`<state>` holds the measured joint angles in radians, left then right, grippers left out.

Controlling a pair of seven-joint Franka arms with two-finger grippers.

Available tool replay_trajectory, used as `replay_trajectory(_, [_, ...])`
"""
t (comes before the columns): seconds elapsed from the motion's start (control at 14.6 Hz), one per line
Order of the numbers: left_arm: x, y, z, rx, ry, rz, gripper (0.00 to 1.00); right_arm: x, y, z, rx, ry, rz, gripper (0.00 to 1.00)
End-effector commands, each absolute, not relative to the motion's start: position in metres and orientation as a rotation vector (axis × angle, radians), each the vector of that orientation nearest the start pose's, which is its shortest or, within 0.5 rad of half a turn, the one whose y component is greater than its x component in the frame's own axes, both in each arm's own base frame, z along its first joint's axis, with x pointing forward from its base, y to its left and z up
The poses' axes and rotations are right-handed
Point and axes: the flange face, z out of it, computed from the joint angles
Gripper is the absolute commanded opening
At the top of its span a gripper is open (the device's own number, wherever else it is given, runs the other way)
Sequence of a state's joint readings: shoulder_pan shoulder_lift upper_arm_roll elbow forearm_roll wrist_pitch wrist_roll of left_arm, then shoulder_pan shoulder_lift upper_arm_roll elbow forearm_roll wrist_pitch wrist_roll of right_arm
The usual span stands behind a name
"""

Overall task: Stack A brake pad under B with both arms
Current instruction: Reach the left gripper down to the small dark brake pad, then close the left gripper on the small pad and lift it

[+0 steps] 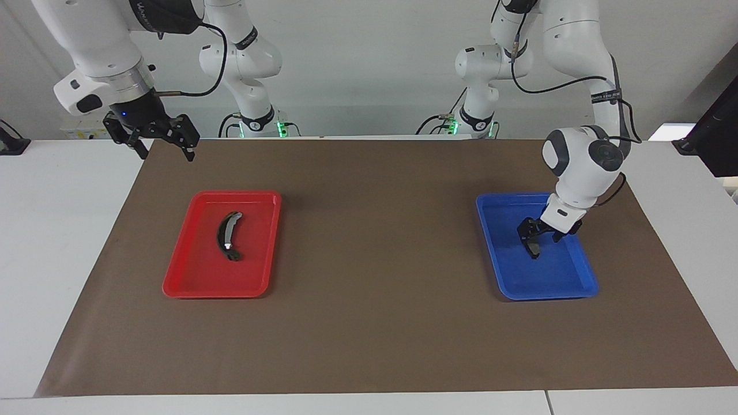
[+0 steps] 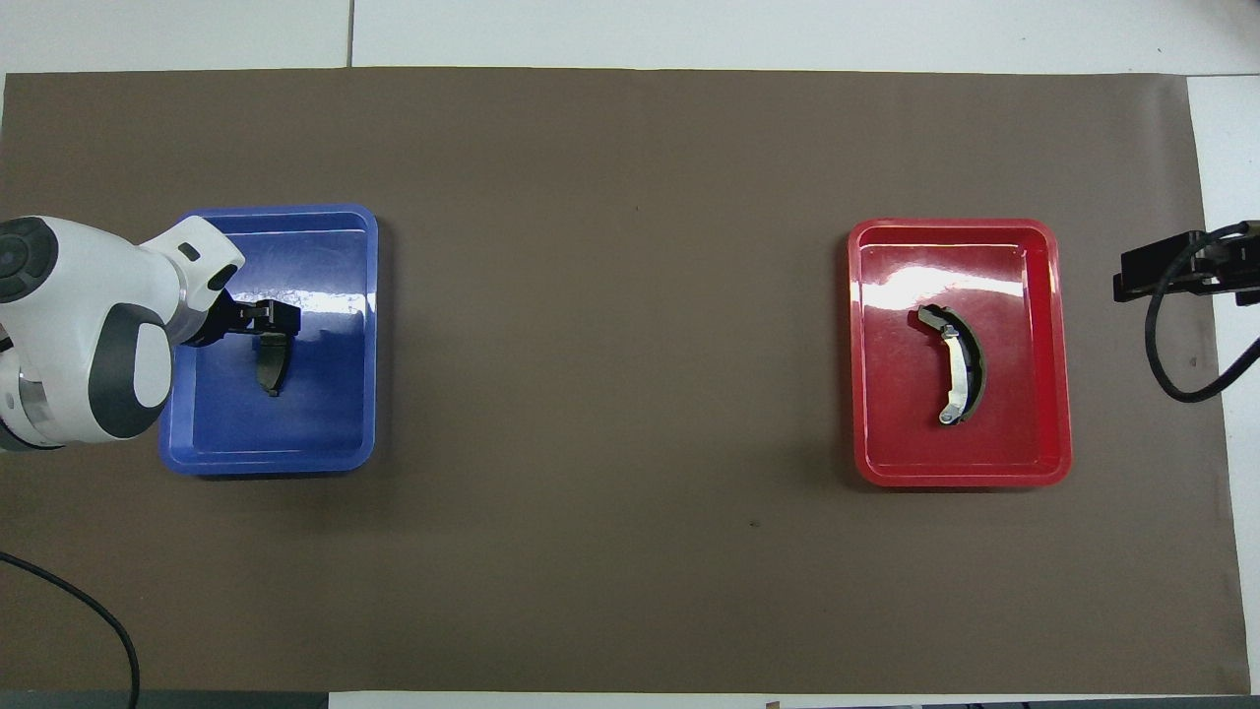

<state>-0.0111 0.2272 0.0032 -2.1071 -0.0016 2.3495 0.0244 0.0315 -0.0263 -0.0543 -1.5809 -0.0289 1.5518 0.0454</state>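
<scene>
Brown matting (image 1: 375, 323) covers the table, with a red tray (image 1: 190, 282) toward the right arm's end holding B (image 1: 228, 236), the long crescent pad, and a blue tray (image 1: 553, 288) toward the left arm's end holding A brake pad (image 2: 270, 364), seemingly sorted one per arm. Left gripper (image 1: 539, 239) is down in the blue tray, fingers spread wide about the short pad, not yet clamped. Right gripper (image 1: 164, 147) waits raised over the mat's edge, fingers apart, holding nothing.

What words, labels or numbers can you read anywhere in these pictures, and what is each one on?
No text can be read with certainty.
Left arm: white lettering on a black band, too small to read.
Right arm: lettering on its black collar, cut off and blurred.
Red tray, blue tray and both brake pads: no markings.
</scene>
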Motion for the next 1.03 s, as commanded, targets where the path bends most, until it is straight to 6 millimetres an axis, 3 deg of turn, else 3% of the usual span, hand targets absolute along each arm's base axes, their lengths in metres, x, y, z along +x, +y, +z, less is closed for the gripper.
replay_trajectory(0.0, [0.575,-0.001,0.296,-3.146,0.060,-0.039,0.98,0.539,-0.018,0.635,-3.163,0.078,0.003,1.00])
replay_trajectory(0.34, [0.570,-0.002,0.291,-3.147,0.062,-0.015,0.98,0.539,-0.017,0.634,-3.163,0.076,0.005,1.00])
replay_trajectory(0.41, [0.569,-0.002,0.291,-3.147,0.062,-0.008,0.92,0.539,-0.019,0.634,-3.162,0.081,0.005,1.00])
replay_trajectory(0.69, [0.567,-0.002,0.291,-3.146,0.105,0.050,0.17,0.539,-0.019,0.634,-3.162,0.078,0.005,1.00])
replay_trajectory(0.75, [0.567,-0.002,0.293,-3.146,0.100,0.053,0.06,0.539,-0.019,0.634,-3.162,0.078,0.005,1.00])
replay_trajectory(0.96, [0.573,-0.003,0.309,-3.145,0.098,0.007,0.02,0.539,-0.019,0.634,-3.162,0.081,0.005,1.00])
